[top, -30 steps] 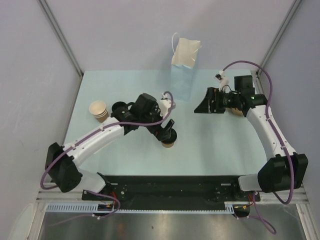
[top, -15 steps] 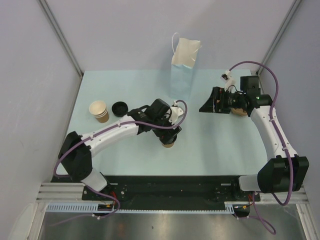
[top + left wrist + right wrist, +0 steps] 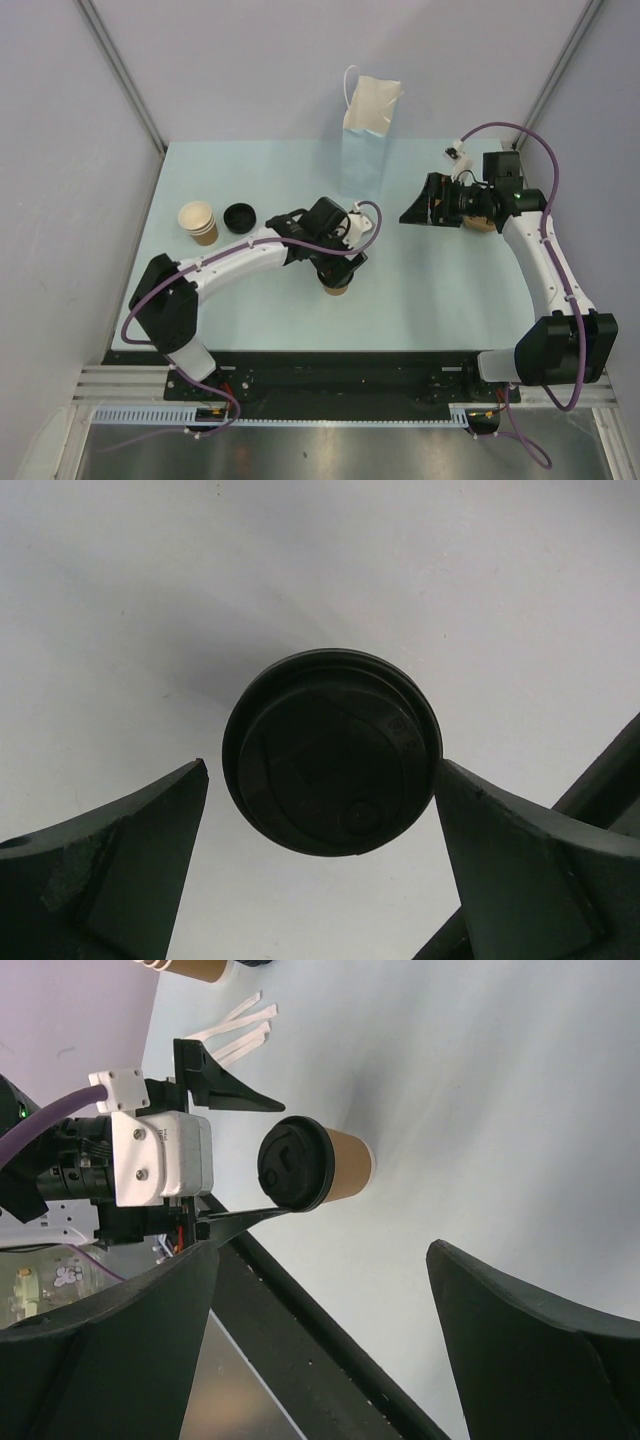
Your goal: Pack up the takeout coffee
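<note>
Two left fingers (image 3: 110, 870) stand wide, flanking the coffee (image 3: 330, 752) at 3 and 9 o'clock; an off-centre close could tip it. Right fingers (image 3: 520, 1350) wide, empty.

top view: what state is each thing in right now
takeout coffee, upright, lidded, on the table
left gripper, open, straddling the takeout coffee
right gripper, open, empty
paper bag, standing upright
cup stack, nested, unlidded
loose lid, flat on the table
</note>
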